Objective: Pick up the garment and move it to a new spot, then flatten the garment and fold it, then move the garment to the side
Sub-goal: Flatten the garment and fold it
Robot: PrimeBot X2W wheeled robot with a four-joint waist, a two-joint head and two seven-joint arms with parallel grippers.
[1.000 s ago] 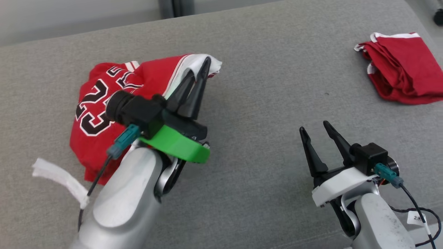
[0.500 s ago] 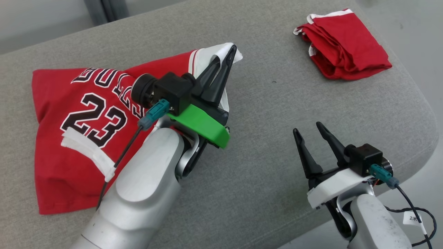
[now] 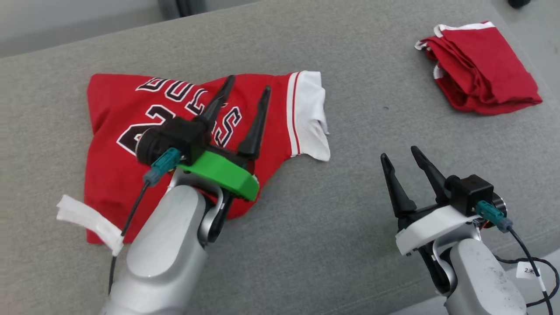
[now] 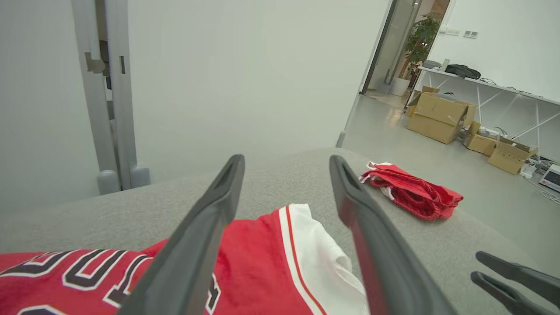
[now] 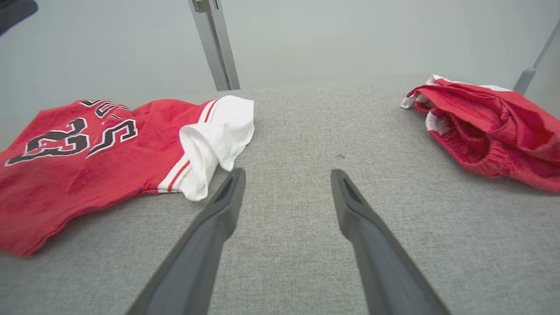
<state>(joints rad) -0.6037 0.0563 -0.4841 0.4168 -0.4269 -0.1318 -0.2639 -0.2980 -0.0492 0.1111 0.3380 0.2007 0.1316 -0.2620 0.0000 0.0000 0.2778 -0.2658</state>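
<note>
The garment [image 3: 109, 175] is a red jersey with black "23" lettering and a white-trimmed end [image 3: 310, 113]. It lies spread on the grey cushion [image 3: 350, 245], left of centre. My left gripper [image 3: 248, 85] hovers over the jersey's middle, open, with nothing between its fingers. In the left wrist view the left gripper [image 4: 285, 159] frames the jersey [image 4: 258, 258] and its white end. My right gripper [image 3: 399, 153] stands open over bare cushion at the lower right. In the right wrist view the right gripper [image 5: 286, 173] points past the jersey [image 5: 87, 175].
A second red garment [image 3: 485, 78], loosely folded, lies at the cushion's far right; it is also in the left wrist view [image 4: 411, 194] and the right wrist view [image 5: 494, 127]. The cushion's rounded edge falls away at the right. Cardboard boxes [image 4: 437, 116] stand on the floor beyond.
My left gripper has opened and let go of the jersey's white end, which now lies flat on the cushion. The head camera has shifted. The right gripper stays open.
</note>
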